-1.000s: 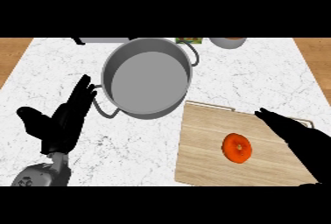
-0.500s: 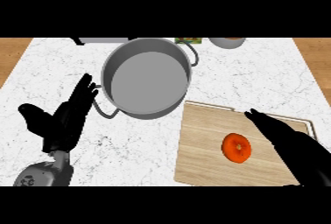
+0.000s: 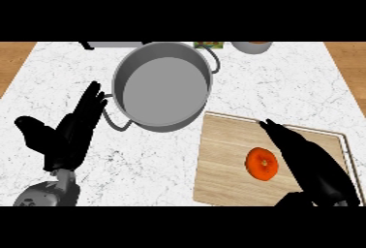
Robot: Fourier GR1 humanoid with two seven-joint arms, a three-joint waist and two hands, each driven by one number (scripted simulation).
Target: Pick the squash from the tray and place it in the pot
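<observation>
A robot's right hand reaches over a wooden tray on a kitchen counter, its fingers straight and unclosed, holding nothing, just beside the orange squash that lies near the middle of the board. The job looks to be at its opening step: the squash is not yet picked up, and the hand sits to its right with fingertips pointing past it toward the far edge of the tray. The next move would seem to call for bringing the fingers and thumb around the small round squash, then lifting it up and left to the grey pot, which stands open beside the tray's far left corner. The left hand rests at the left of the view, fingers up and relaxed, close to the pot's near handle. The counter is white marble, with wood showing at both sides and a few small items, too cut off to identify, along the far edge.
</observation>
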